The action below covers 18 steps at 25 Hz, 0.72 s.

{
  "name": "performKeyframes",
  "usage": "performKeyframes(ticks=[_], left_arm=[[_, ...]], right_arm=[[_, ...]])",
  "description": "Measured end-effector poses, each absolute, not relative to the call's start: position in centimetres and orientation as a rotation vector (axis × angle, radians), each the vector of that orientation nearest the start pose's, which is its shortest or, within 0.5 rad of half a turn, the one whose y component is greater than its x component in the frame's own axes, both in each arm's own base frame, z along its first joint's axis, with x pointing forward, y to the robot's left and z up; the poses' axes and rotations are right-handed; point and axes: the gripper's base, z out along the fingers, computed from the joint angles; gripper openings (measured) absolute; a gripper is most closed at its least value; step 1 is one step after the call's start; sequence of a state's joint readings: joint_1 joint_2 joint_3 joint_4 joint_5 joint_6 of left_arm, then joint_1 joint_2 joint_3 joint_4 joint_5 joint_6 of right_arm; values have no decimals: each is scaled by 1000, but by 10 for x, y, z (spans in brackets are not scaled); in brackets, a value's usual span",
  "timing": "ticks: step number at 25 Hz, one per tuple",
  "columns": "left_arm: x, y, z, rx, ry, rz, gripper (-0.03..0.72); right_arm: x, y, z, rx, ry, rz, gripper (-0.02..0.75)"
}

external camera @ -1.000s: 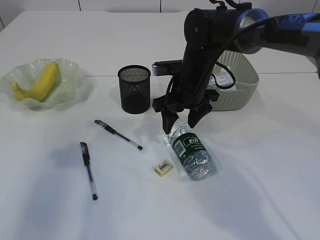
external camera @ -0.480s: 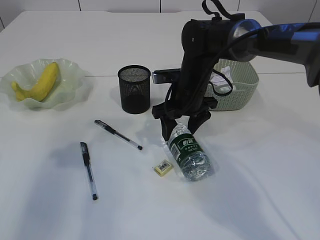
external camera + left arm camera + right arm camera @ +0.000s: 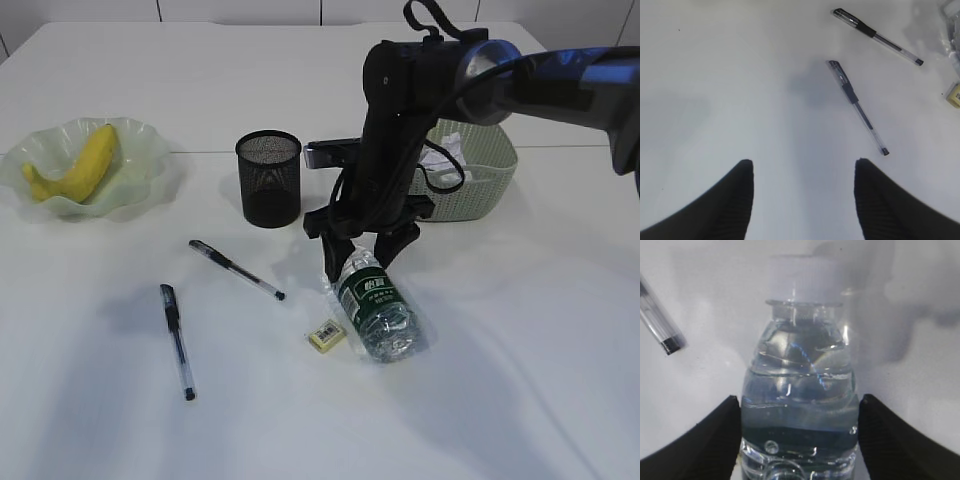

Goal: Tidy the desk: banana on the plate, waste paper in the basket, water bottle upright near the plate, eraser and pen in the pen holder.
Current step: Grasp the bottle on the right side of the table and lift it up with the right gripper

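Banana (image 3: 78,164) plated; my right gripper (image 3: 362,250) straddles the fallen bottle (image 3: 375,305), unclenched (left idle, open); pens, eraser remain.

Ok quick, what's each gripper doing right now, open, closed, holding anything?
Left gripper: open, empty, above bare desk.
Right gripper: open, its fingers flanking the lying water bottle, not clamped yet.

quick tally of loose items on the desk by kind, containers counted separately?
pens: 2
eraser: 1
bottle: 1
banana: 1
paper wad: 1
containers: 3 (plate, pen holder, basket)
total: 9
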State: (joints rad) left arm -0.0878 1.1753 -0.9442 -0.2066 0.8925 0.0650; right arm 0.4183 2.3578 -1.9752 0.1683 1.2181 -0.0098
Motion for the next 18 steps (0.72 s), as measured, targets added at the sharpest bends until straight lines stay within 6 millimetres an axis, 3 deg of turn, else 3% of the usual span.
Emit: performKeyframes(ticks=[10,18], left_arm=[[222,-34,307,87,2598,-264,454],[223,-34,307,87,2597,-264,454]], right_arm=[[432,208,154,-575,3049,269,344],[432,208,154,-575,3049,269,332]])
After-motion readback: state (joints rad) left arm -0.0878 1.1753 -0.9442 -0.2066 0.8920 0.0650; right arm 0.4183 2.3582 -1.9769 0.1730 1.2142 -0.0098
